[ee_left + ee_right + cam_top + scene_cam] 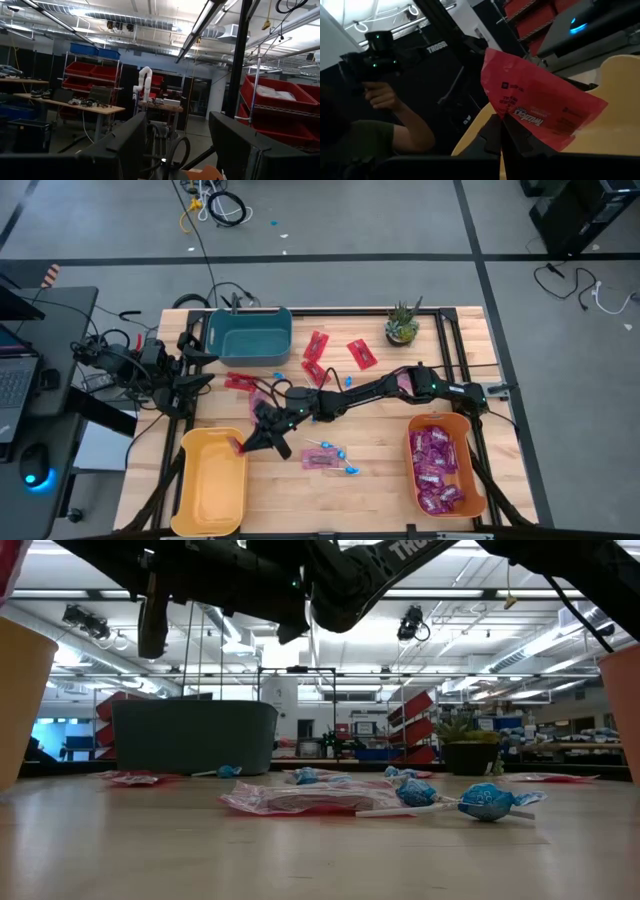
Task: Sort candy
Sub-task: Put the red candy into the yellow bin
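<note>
My right gripper (246, 442) reaches across the table to the yellow bin's (212, 480) far right corner. It is shut on a flat red packet (540, 107), also seen in the high view (237, 446). More red packets (316, 346) and blue lollipops (336, 452) lie loose on the table. One packet (300, 800) and a lollipop (487, 800) lie close to the low camera. Purple packets (438, 465) lie in the orange bin (412, 442). My left gripper (203, 370) waits open at the table's left edge, its fingers (125, 145) empty. My right gripper pinches the red packet's edge (517, 126) between its two shut fingers (492, 135). The fingers slant toward the table's left and near edges. The packet is lifted clear and sticks out past the fingertips, flat and spread, over the yellow bin's rim (620, 65).
A teal bin (248, 333) stands at the far left and a small potted plant (402, 325) at the far middle. A person holding a dark device (375, 55) shows beyond the table in the right wrist view. A laptop and mouse sit off the table's left side.
</note>
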